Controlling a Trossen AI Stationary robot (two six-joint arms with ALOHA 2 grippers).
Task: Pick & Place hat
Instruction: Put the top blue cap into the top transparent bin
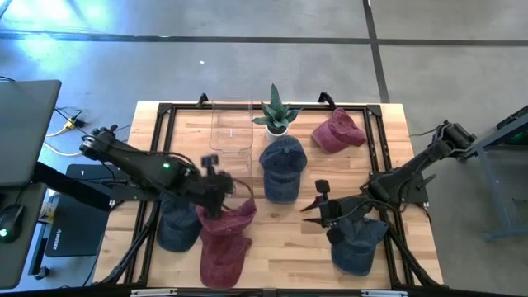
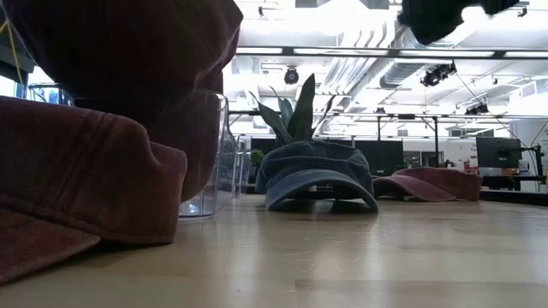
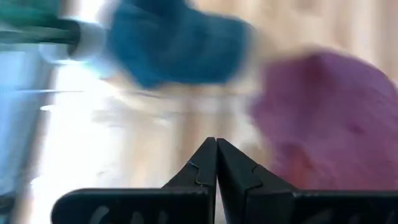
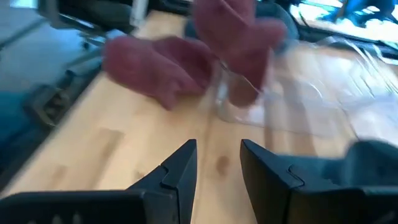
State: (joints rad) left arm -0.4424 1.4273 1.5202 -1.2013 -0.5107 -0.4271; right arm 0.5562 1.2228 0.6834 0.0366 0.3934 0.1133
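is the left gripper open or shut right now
Shut. In the left wrist view the left gripper shows its two dark fingertips pressed together, nothing visible between them.

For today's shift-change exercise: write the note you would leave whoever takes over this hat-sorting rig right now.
Left tool: shut, empty, above the red hat at the table's front left.
Right tool: open, empty, front right, beside a blue hat.
Other hats: blue front left, blue mid-table, red at the back.
Clear bin at the back holds nothing.
Done: no hat held.
Left: pick and place a hat.
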